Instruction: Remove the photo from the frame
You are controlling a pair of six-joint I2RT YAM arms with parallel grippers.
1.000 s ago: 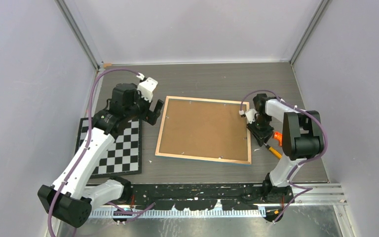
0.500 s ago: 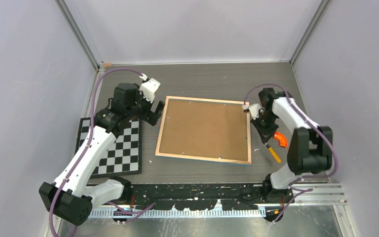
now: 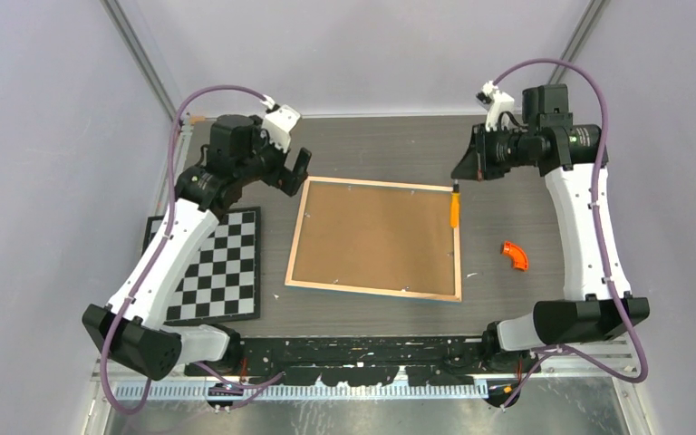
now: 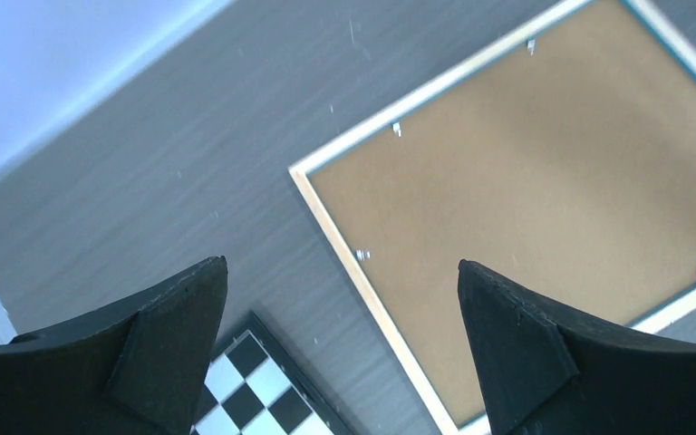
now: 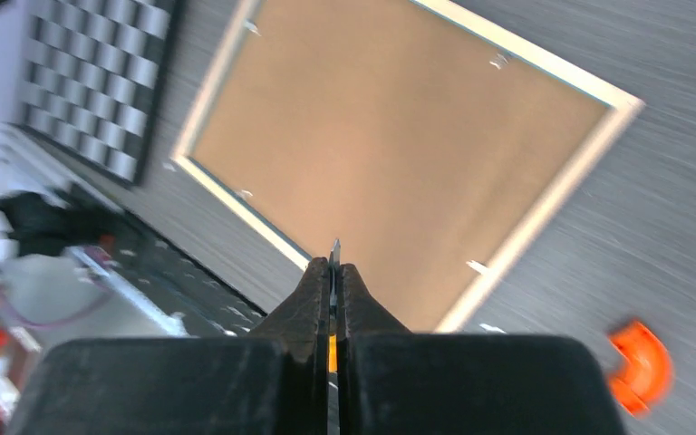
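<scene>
The right gripper (image 5: 333,272) is pinching a slim orange-handled tool (image 3: 455,207) between closed fingers, with its thin metal blade poking out past the fingertips. It is hovering above the far right corner of the frame (image 3: 376,237). The left gripper (image 4: 340,265) is standing wide open and empty above the frame's far left corner. The frame is lying face down in the middle of the dark wood-grain table (image 3: 390,145), so the photo is presumably sitting under the backing, hidden in every view.

The step in hand appears to be passing the tool to the left gripper for work on the metal tabs (image 4: 397,128) that are pinning the backing. After that, the blade should be sliding in flat under one tab and levering gently upward rather than digging into the board. The freed gripper could be pressing on the rim to stop the frame skating.

The fibreboard backing (image 4: 544,199) is looking matte, brown and flat, edged by a pale wood rim with a thin blue line showing outside it. The tabs are small and shiny. A black-and-white checkerboard (image 3: 208,267) is lying just left of the frame, and an orange curved piece (image 3: 513,256) is lying to its right.
</scene>
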